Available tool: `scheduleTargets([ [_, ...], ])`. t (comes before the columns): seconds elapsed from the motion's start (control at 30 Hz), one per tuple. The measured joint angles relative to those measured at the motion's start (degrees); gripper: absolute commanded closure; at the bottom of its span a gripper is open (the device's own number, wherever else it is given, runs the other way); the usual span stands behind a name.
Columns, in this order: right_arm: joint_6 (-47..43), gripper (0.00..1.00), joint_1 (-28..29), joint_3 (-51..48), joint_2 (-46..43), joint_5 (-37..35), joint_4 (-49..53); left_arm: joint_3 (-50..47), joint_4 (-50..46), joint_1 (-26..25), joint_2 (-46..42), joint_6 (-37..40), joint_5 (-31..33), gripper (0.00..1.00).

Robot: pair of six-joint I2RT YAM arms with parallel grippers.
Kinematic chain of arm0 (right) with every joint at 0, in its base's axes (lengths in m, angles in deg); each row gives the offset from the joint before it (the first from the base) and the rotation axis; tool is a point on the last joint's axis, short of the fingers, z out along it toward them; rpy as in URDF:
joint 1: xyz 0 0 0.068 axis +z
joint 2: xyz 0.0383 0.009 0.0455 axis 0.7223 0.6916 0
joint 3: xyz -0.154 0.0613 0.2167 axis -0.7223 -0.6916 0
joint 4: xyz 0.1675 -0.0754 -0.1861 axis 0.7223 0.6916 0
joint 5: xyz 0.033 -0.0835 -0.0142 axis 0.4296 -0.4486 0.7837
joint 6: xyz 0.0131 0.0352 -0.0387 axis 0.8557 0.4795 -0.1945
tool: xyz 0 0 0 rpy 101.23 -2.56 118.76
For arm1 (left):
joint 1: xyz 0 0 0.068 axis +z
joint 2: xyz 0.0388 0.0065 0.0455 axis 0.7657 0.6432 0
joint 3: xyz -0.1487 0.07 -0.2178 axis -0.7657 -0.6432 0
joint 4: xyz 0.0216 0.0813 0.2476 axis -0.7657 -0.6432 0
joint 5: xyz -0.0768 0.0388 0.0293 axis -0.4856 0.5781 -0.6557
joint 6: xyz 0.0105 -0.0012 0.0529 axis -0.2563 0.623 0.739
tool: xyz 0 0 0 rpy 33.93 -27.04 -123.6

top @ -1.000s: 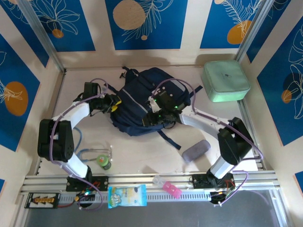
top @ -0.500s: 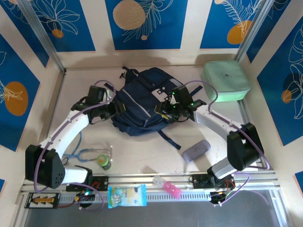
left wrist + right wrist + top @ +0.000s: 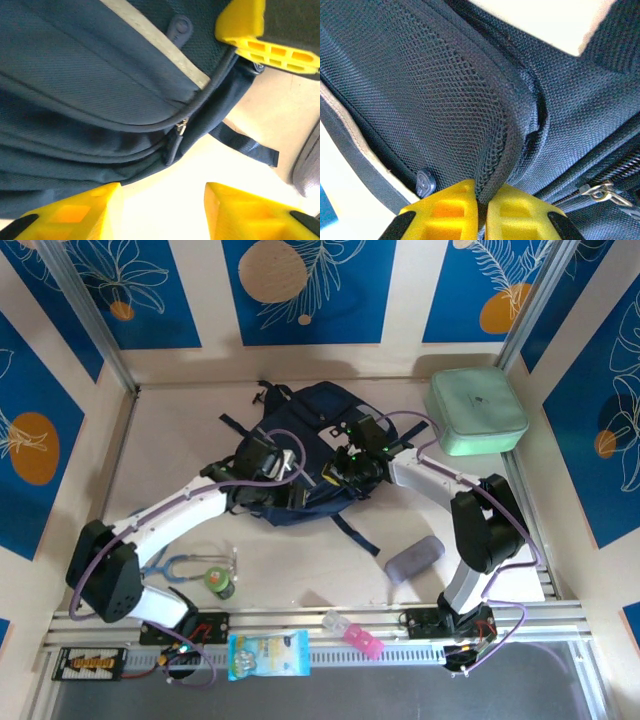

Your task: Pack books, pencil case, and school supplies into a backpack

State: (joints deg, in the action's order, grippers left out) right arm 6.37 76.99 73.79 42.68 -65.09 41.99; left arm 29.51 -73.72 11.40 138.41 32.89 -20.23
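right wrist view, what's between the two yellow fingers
A fold of dark mesh from the large navy-blue fabric backpack, pinched by the right gripper; the right wrist view shows it up close.

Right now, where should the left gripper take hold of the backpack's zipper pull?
Take the zipper pull by its dangling tab, coming from outside the backpack's edge, where the open left gripper sits. The tab hangs free of the seam, so fingers can likely close on both sides.

The large navy-blue fabric backpack (image 3: 470, 100) is matt, coarse mesh cloth, and the small zip pull (image 3: 603, 192) at lower right is shiny metal.
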Motion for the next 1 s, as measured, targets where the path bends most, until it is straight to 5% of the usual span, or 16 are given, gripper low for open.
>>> scheduleTargets([
  [0.53, 0.0, 1.0, -0.5, 2.4, -0.9, 2.0, 0.7, 3.5, 1.8, -4.0, 6.9, 1.4, 7.3, 0.78],
  [0.7, 0.1, 1.0, -0.6, 2.7, -0.9, 2.5, 0.7, 5.0, 2.0, -4.2, 8.1, 1.2, 7.2, 0.77],
  [0.87, 0.1, 1.0, -0.7, 2.7, -0.9, 2.6, 0.7, 5.0, 2.8, -4.2, 8.2, 0.5, 7.2, 0.64],
  [1.0, 0.1, 1.0, -0.7, 2.8, -0.9, 2.6, 0.7, 5.3, 2.6, -4.2, 8.5, 0.0, 7.5, 0.66],
])
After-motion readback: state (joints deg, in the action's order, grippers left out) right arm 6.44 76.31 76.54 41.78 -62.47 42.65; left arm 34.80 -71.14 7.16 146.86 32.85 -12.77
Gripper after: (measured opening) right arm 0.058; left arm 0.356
